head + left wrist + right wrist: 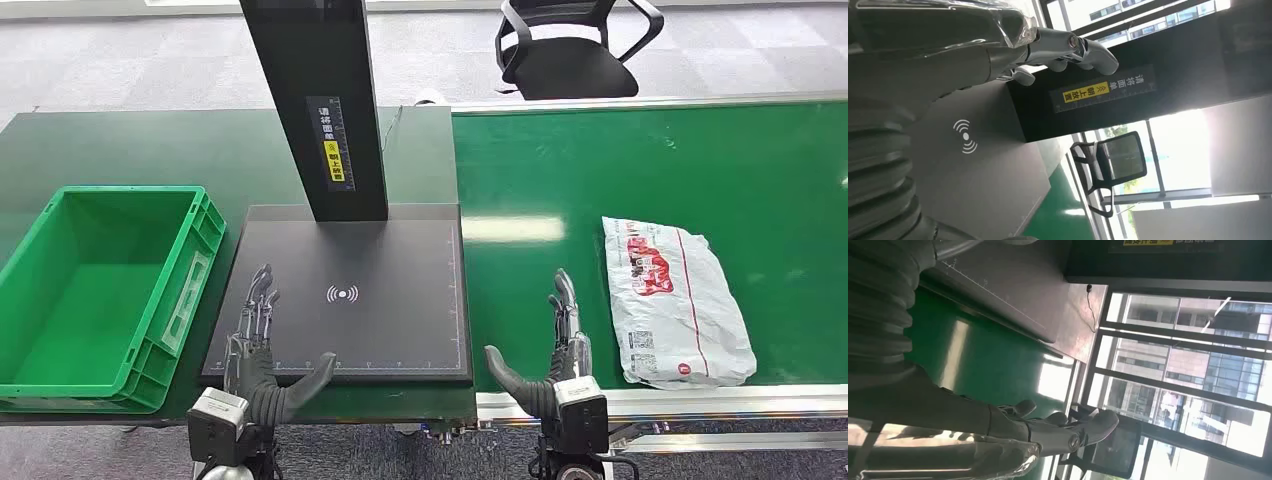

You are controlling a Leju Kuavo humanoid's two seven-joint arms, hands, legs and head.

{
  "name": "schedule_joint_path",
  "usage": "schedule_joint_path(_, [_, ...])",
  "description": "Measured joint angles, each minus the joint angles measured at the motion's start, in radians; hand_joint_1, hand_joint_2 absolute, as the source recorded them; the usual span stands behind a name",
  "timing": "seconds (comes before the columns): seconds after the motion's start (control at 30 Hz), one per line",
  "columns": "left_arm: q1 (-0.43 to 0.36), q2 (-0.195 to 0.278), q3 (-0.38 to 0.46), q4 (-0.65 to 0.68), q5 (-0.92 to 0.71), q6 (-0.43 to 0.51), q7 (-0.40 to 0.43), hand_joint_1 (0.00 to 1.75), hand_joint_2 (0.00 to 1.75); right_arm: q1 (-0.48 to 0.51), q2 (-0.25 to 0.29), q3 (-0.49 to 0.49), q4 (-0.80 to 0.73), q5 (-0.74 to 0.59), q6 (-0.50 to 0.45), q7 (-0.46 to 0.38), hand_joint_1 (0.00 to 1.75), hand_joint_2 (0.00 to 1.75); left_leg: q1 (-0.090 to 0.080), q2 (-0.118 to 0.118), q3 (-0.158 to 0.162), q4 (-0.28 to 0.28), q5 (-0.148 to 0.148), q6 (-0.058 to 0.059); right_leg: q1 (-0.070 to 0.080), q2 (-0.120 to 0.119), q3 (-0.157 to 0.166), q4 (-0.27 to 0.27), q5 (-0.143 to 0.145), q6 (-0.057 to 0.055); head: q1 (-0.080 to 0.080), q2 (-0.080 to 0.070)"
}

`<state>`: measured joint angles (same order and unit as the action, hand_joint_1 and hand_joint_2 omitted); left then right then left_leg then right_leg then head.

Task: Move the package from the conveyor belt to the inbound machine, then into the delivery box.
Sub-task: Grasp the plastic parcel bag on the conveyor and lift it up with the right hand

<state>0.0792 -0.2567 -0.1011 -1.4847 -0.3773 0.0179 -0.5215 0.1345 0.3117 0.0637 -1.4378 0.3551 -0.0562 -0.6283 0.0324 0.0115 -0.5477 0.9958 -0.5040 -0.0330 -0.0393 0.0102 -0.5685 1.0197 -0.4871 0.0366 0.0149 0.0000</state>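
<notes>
Waiting at the start: both hands, left hand [258, 345] and right hand [553, 350], hover with fingers spread, holding nothing. The white package [673, 300] lies on the green conveyor belt [560, 180], right of the right hand, which likely must reach it before the inbound machine [345, 300].

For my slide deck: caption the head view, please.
Both open hands hover; white package waits on green conveyor belt.

My left hand [1048, 50] hovers empty, fingers extended, over the grey scanner plate [993, 170]; I see its black column [1128, 95] and an office chair [1113, 167] beyond.
</notes>
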Motion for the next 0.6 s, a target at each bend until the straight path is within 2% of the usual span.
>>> schedule_joint_path(0.13, [-0.005, 0.002, 0.0, 0.004, 0.005, 0.0, 0.0, 0.0, 1.75, 0.003, 0.0, 0.0, 0.0, 0.047, -0.05, 0.017, 0.0, 1.75, 0.0, 0.0, 0.0, 0.0, 0.0, 0.0, 0.0, 0.0, 0.0, 0.0, 0.0, 0.0, 0.0, 0.0])
schedule_joint_path(0.3, [-0.003, 0.005, 0.0, 0.008, 0.015, -0.002, -0.006, 0.0, 1.75, -0.043, -0.032, -0.03, 0.044, 0.341, -0.308, 0.156, 0.0, 1.75, 0.0, 0.0, 0.0, 0.0, 0.0, 0.0, 0.0, 0.0, 0.001, 0.0, 0.0, 0.0, 0.0, 0.0])
schedule_joint_path(0.43, [-0.002, 0.007, 0.0, 0.013, 0.025, -0.003, -0.016, 0.0, 1.75, -0.159, -0.102, -0.125, 0.192, 0.505, -0.407, 0.238, 0.0, 1.75, -0.001, 0.0, 0.0, 0.0, 0.0, 0.0, -0.001, 0.0, 0.001, 0.0, 0.001, 0.001, 0.0, 0.0])
schedule_joint_path(0.6, [0.0, 0.008, 0.005, 0.013, 0.038, -0.005, -0.017, 0.0, 1.75, -0.393, -0.241, -0.227, 0.515, 0.723, -0.504, 0.355, 0.0, 1.75, -0.001, -0.001, 0.0, 0.001, 0.002, 0.002, -0.002, 0.0, 0.001, 0.0, 0.004, 0.002, 0.0, 0.0])
